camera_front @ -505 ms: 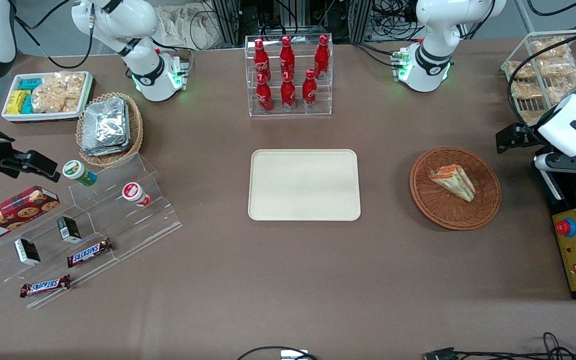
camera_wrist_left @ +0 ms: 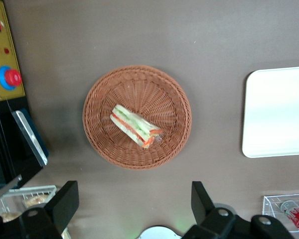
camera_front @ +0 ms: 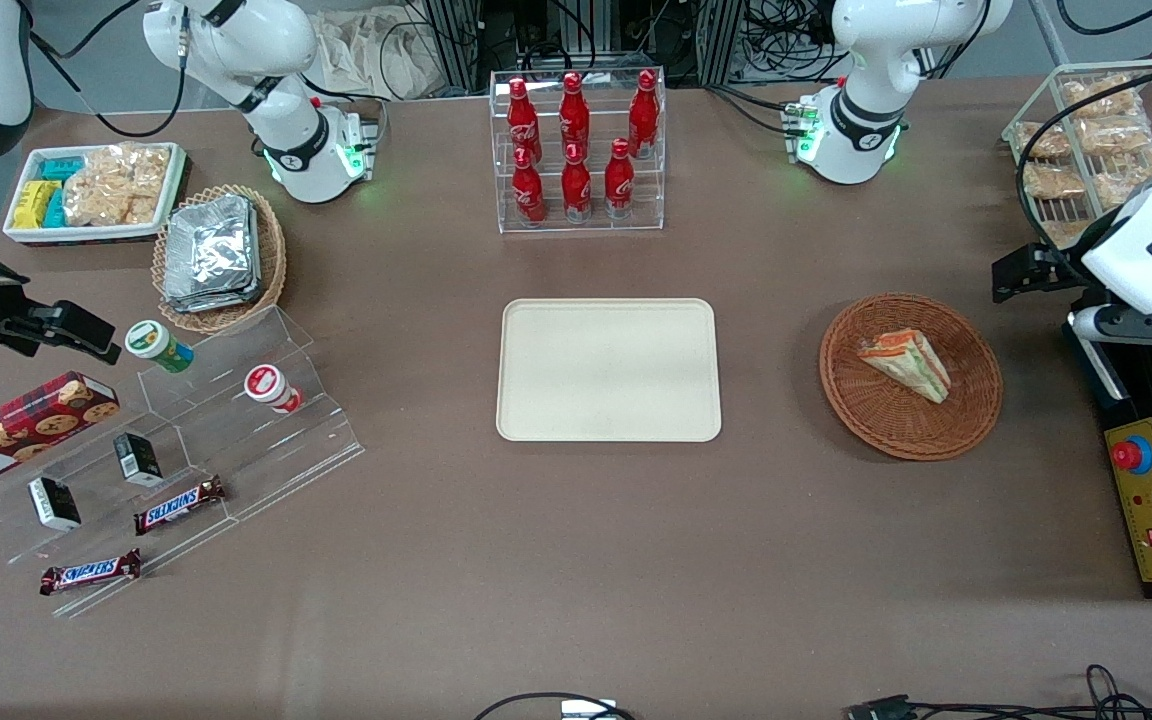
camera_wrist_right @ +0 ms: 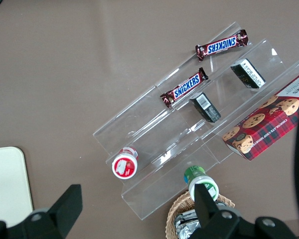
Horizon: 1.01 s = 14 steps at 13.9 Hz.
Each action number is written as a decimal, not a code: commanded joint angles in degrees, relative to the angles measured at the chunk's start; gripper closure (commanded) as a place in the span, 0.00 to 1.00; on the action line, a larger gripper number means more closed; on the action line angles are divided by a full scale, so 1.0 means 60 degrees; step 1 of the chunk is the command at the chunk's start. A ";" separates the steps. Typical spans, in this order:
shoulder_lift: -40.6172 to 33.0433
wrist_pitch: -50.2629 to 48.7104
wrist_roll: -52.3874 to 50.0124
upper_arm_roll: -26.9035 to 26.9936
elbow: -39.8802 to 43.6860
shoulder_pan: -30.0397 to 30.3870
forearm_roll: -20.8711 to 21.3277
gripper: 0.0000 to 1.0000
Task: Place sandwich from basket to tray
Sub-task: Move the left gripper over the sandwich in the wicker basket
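The basket is rough woven wicker. The tray is smooth matt plastic. The gripper is black plastic.

The left arm's gripper is held high above the table, well clear of the basket and toward the working arm's end of the table from it. Its two dark fingers are spread wide apart, and nothing is gripped between them. The basket is seen from above by the wrist camera, so the gripper is pointed downward. In the front view, the white wrist link is seen above the table's edge beside the basket.
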 commanded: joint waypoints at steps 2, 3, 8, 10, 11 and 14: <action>-0.0015 0.0383 -0.0922 0.0210 -0.0727 -0.0126 0.0004 0.00; -0.0204 0.0778 -0.1199 0.0341 -0.1267 -0.0126 0.0004 0.00; -0.1288 0.3866 -0.2811 0.0401 -0.4635 -0.0112 0.0018 0.00; -0.1393 0.4778 -0.3527 0.0386 -0.5517 0.0049 0.0033 0.00; -0.1378 0.5115 -0.3792 0.0386 -0.5810 0.0049 0.0033 0.00; -0.1334 0.6141 -0.4466 0.0386 -0.6587 0.0079 0.0033 0.00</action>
